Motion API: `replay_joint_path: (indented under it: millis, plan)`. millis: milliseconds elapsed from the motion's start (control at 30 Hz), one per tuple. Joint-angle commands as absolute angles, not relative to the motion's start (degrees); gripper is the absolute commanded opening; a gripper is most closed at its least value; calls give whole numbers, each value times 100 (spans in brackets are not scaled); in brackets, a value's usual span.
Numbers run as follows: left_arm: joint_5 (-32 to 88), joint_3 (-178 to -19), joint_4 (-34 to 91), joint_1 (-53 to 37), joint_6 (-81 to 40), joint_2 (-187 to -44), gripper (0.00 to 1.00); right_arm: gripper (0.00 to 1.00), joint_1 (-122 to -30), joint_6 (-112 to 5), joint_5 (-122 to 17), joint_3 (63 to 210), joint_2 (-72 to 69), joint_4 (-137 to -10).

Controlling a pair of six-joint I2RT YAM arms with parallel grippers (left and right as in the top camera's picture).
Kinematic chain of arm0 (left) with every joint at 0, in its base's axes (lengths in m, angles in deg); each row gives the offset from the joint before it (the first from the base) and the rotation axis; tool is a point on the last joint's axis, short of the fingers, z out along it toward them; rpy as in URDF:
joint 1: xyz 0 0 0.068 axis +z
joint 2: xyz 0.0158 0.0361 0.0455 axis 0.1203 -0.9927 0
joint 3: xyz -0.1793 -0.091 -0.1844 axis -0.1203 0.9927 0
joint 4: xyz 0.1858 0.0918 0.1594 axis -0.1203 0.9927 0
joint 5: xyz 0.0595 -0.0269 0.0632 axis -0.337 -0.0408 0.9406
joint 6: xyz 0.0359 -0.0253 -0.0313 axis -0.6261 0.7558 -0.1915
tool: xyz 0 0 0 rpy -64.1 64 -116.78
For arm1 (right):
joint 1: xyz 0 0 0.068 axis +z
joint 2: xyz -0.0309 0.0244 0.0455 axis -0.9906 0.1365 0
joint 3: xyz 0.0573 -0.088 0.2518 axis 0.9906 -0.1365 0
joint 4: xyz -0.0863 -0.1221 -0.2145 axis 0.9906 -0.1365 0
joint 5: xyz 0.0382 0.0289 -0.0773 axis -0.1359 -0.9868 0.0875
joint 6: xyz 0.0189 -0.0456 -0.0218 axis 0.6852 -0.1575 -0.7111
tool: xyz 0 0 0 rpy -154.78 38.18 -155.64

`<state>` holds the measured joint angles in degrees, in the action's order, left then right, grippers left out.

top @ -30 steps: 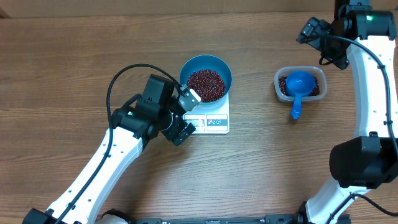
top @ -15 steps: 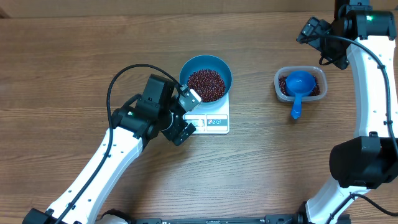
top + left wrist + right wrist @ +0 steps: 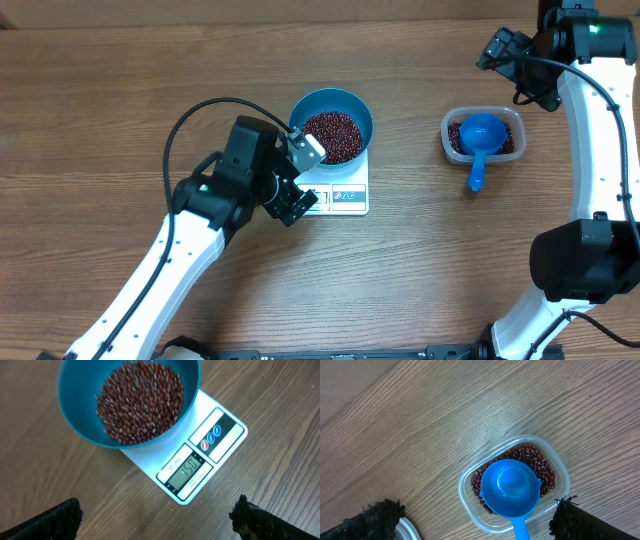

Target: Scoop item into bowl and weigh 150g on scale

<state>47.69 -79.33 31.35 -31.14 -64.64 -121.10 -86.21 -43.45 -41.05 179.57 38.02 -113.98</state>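
Note:
The blue bowl (image 3: 300,115) sits on the white scale (image 3: 345,197) and holds a heap of dark red-brown beans (image 3: 331,135). My left gripper (image 3: 301,181) hovers open just left of the scale's front, holding nothing. In the left wrist view the bowl (image 3: 75,415) with its beans (image 3: 140,400) rests on the scale (image 3: 222,417), whose display (image 3: 189,468) reads 150. The open left gripper (image 3: 155,520) is over bare wood. My right gripper (image 3: 497,48) is raised at the back right, open and empty, with its fingers (image 3: 380,517) wide apart in the right wrist view.
A clear plastic tub (image 3: 446,135) at the right holds more beans (image 3: 512,140) and a blue scoop (image 3: 480,133) whose handle sticks out over its front rim. The right wrist view looks down on this tub (image 3: 465,485) and the scoop (image 3: 510,485).
The left arm has shifted slightly up and to the left. Bowl, scale, tub and right arm have not moved.

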Motion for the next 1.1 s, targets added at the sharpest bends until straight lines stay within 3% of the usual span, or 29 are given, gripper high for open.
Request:
replay_joint_path:
  millis: [0, 1067]
  plan:
    - [4662, -7903, 3089, -3092, -6446, -11667, 100, 100, -8641, -4358, -4048, 18117, 3636, -11380]
    - [4660, -7903, 2772, -3092, -6442, -9181, 100, 100, -8641, -4360, -4048, 18117, 3636, -11380]
